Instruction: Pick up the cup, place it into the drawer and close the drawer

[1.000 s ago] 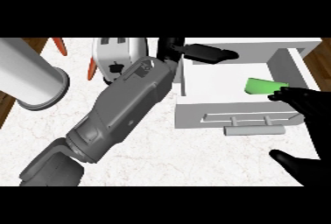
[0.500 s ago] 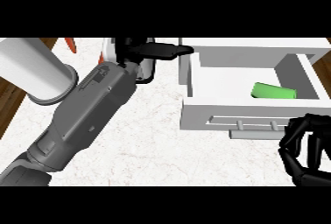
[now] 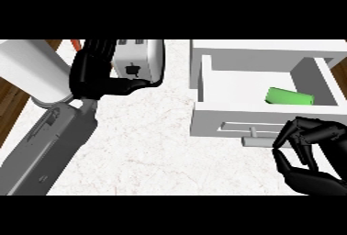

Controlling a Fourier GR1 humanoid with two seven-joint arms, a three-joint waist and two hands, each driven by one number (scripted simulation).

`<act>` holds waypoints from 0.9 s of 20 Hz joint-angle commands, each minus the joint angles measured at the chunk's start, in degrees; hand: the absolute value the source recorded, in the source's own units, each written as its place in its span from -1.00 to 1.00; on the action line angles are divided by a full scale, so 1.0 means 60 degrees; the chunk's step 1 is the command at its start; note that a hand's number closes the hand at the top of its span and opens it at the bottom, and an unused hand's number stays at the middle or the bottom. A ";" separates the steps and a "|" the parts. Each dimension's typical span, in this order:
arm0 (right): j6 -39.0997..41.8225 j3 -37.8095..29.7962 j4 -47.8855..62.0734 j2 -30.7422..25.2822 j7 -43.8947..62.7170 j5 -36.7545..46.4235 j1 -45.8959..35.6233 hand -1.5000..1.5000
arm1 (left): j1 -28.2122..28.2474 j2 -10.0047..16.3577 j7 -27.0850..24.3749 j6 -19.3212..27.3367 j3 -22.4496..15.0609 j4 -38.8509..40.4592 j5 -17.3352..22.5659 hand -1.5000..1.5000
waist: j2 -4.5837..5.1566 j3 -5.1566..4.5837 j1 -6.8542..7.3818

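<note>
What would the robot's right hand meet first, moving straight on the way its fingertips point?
Probably the handle on the front of the open drawer: the right hand points its curled fingertips left at it. Height is unclear, so it might pass above.

You have bare table [image 3: 156, 147] between the toaster [image 3: 139, 57] and the open drawer [image 3: 224, 121]. Toaster and white cylinder [image 3: 27, 69] hem in your left hand [image 3: 92, 78]; the drawer's front stands just before your right hand [image 3: 311, 142].
</note>
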 commanded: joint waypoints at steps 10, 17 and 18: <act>-0.1087 0.2481 0.2527 -0.0618 -0.2354 0.5773 -0.0709 1.00 | 0.3083 0.1497 0.0084 -0.1197 0.0954 -0.2261 0.0385 -1.00 | 0.0074 0.0006 -0.0037; -0.2545 0.3115 0.5243 0.0252 -0.3083 0.7273 -0.1318 -1.00 | 0.4863 0.1931 -0.0773 -0.2867 0.1914 -0.2336 0.0345 -1.00 | 0.0093 0.0002 -0.0104; -0.2160 0.2608 0.5786 0.0009 -0.3264 0.6927 -0.1757 -1.00 | 0.4341 0.1429 -0.0995 -0.3006 0.1837 -0.1366 0.0014 -1.00 | 0.0109 0.0000 -0.0229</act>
